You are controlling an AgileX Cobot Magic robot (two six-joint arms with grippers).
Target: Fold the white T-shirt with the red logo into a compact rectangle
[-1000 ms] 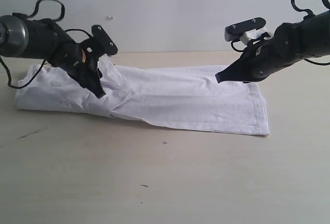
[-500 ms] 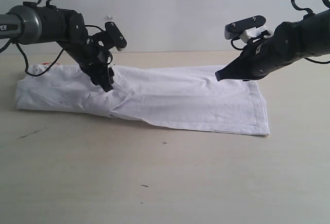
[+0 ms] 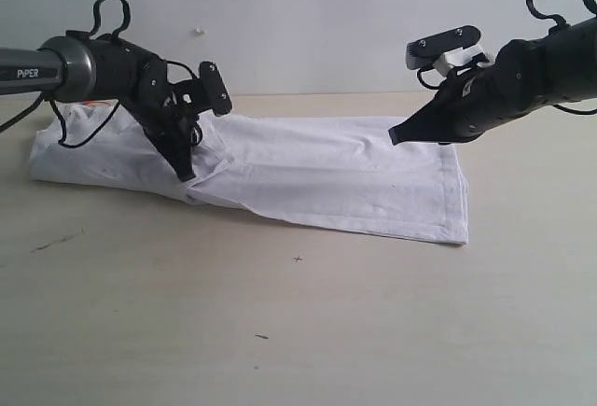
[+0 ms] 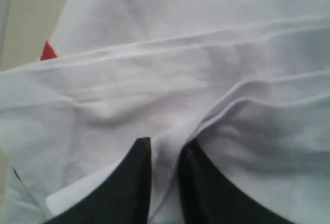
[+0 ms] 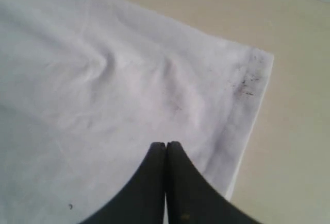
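Left gripper [image 3: 185,171]: jaws nearly closed, a ridge of the white T-shirt [image 3: 326,177] between them, not yet pinched. Right gripper [image 3: 396,137]: closed, empty, above the shirt's right end. Shirt: long band laid across the table [image 3: 298,331]. Step judged: grasp for crosswise fold; lift rightward required next.

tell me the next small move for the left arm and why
Probably close the left gripper a little more to get a hold: its jaws look nearly closed on a raised fold of the white cotton T-shirt, which lies as a long flat band on the tan table. The right gripper is shut, above the hem end, holding nothing.
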